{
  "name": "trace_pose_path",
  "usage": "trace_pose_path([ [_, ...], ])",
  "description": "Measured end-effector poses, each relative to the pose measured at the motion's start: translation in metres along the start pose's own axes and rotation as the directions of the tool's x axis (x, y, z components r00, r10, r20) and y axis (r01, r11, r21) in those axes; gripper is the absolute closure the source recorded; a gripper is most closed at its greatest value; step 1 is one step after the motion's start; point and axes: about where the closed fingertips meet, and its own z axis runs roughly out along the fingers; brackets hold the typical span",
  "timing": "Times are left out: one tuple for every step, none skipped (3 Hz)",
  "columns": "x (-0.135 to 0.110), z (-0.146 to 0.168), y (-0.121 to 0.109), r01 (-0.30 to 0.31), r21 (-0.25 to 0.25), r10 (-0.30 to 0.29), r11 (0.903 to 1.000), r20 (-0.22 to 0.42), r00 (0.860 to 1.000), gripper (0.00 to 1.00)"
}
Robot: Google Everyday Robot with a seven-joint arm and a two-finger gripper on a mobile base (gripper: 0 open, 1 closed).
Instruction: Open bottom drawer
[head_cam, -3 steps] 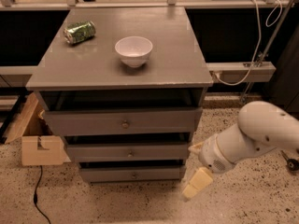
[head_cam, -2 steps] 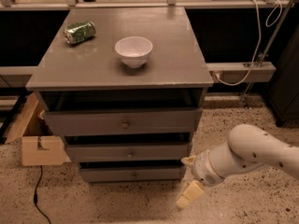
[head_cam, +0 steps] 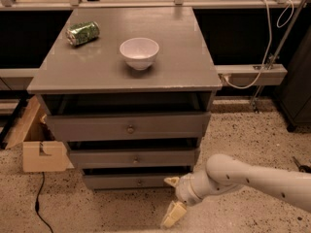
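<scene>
The grey cabinet (head_cam: 126,72) has three drawers. The bottom drawer (head_cam: 112,181) is the lowest, a flat grey front with a small round knob (head_cam: 139,182), and it looks pushed in. My gripper (head_cam: 171,198) is low, near the floor, in front of the bottom drawer's right part. Its two cream fingers (head_cam: 173,214) are spread apart and hold nothing. It is not touching the knob. The white arm (head_cam: 252,178) reaches in from the lower right.
A white bowl (head_cam: 139,52) and a crushed green can (head_cam: 82,33) sit on the cabinet top. A cardboard box (head_cam: 39,149) stands left of the cabinet, with a black cable (head_cam: 39,208) on the speckled floor. A rail and cables run behind at right.
My arm has swung left and lower, bringing the gripper from right of the cabinet to close by the bottom drawer's right end. The drawers have not moved.
</scene>
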Motion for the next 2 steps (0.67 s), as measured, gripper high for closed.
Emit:
trace_pose_path([
  [0.0117, 0.0189, 0.0072, -0.026, -0.034, 0.026, 0.9991, 0.016, 1.000, 0.00],
  [0.0118, 0.0190, 0.0072, -0.025, -0.034, 0.026, 0.9991, 0.016, 1.000, 0.00],
])
